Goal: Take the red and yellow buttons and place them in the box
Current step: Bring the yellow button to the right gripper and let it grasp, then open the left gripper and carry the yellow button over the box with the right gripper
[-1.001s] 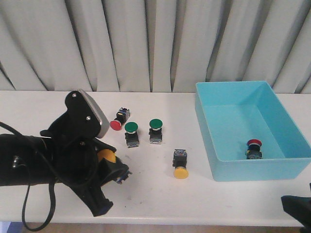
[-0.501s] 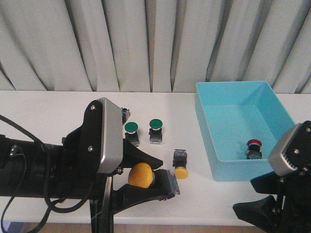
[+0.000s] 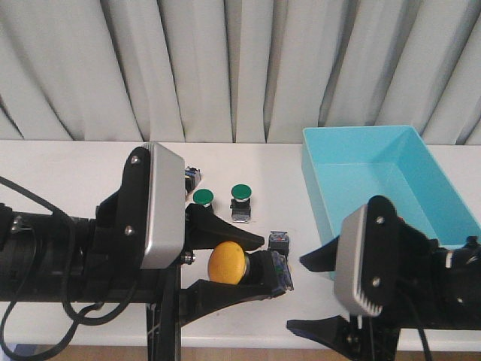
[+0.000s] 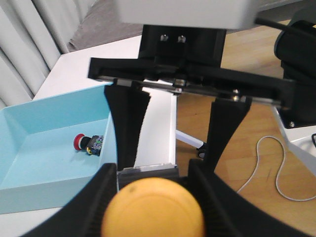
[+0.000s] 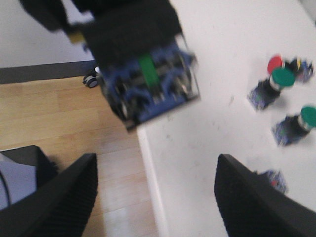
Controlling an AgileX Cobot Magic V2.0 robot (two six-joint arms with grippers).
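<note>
Left gripper (image 3: 252,272) clamps the yellow-capped black push-button (image 3: 239,265), raised left of the light-blue plastic box (image 3: 359,156). Right gripper (image 3: 316,295), jaws spread and empty, is nearer the box.

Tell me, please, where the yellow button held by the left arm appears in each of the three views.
Front view: yellow button low centre, between the left jaws.
Left wrist view: its cap fills the bottom centre.
Right wrist view: only its blurred blue-black underside shows, upper left.
Shared landmark: the white table.
</note>
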